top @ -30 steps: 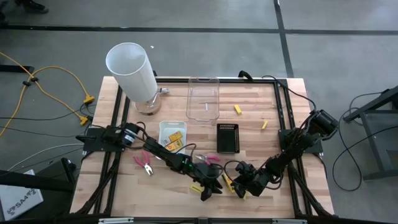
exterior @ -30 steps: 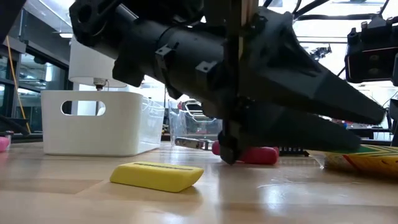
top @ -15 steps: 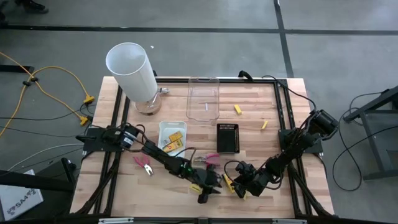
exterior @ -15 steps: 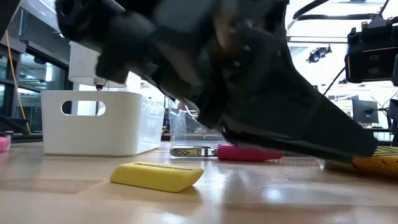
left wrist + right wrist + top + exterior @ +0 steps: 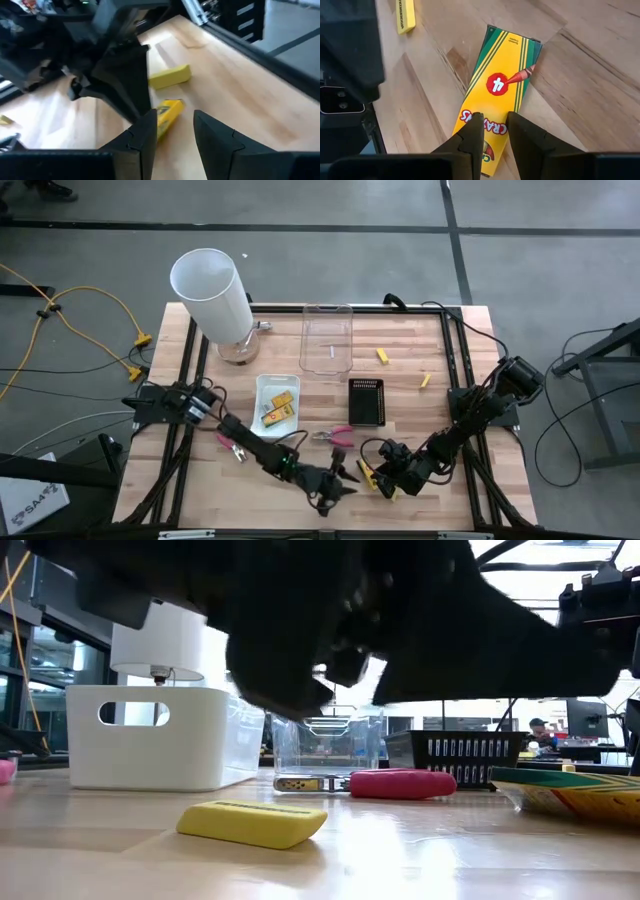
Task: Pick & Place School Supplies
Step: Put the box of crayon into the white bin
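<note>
A yellow crayon pack (image 5: 502, 85) with a red mark lies near the table's front edge, and my right gripper (image 5: 494, 127) is part open at its near end. My left gripper (image 5: 335, 485) hovers open just left of it, with the pack (image 5: 169, 112) a little beyond its fingertips and nothing between them. A yellow block-shaped eraser (image 5: 252, 822) lies flat on the wood close by. One pink-handled tool (image 5: 335, 436) lies behind the grippers, and another (image 5: 232, 445) lies under the left arm. Two short yellow sticks (image 5: 382, 356) (image 5: 425, 380) lie at the far right. My right gripper has its two fingertips (image 5: 476, 125) at the pack's near end (image 5: 495, 131), the end with the brand name. The fingers slant down onto it from the table's right. They hide the place of contact, so the kind of hold cannot be told. The pack's far end (image 5: 520, 45) lies on the wood.
A white bin (image 5: 277, 398) with yellow packs, a black tray (image 5: 366, 400) and a clear tray (image 5: 327, 338) stand mid-table. A tall white cylinder (image 5: 213, 295) stands at the far left. Bare wood lies on the right half.
My left gripper has rolled about its own axis, and its arm has swung toward the table's near edge and risen a little. In the low view it now clears the pink-handled tool and the clear tray behind it. The right gripper and the pack have kept still.
</note>
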